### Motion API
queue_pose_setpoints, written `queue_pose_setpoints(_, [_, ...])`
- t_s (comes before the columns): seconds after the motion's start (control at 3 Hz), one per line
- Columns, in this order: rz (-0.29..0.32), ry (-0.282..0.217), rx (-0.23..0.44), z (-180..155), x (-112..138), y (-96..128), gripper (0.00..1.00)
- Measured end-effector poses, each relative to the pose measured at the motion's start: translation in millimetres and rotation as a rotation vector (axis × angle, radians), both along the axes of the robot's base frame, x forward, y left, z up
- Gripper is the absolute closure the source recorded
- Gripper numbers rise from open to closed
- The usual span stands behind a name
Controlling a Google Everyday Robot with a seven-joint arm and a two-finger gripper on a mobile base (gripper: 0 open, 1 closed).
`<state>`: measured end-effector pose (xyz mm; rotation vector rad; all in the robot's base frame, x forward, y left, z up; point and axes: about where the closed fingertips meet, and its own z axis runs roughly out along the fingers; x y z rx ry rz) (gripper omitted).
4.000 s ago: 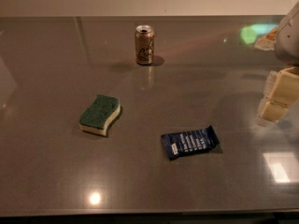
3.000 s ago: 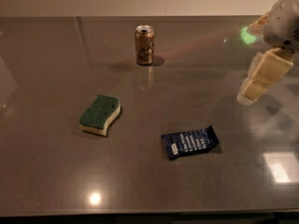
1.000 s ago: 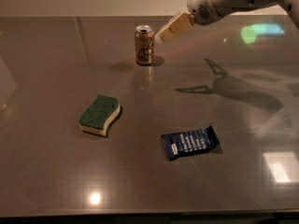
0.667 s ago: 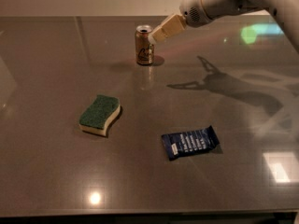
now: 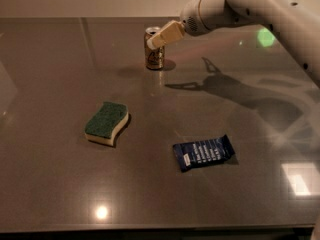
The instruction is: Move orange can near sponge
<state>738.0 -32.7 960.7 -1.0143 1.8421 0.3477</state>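
Observation:
The orange can (image 5: 154, 57) stands upright at the back middle of the dark table; it is gold-orange with a silver top and dark script. The sponge (image 5: 106, 122), green on top with pale yellow foam, lies flat at the left middle, well in front of the can. My gripper (image 5: 156, 40) reaches in from the upper right on a white arm. Its cream fingertips (image 5: 165, 35) overlap the can's top rim on the right side.
A flat dark-blue snack wrapper (image 5: 204, 152) lies on the table (image 5: 60, 184) to the right of the sponge and nearer the front. The white arm (image 5: 260, 9) fills the upper right corner and casts a shadow (image 5: 235, 86) on the table.
The arm has swung from the right edge of the table across to the back middle. The gripper has come down to the can's top. The can, sponge and wrapper have not moved.

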Motion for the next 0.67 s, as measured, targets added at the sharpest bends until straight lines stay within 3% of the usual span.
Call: queue_pose_setpoints(0.67, [-0.033,0.015,0.115,-27.8,21.9,22.3,0.00])
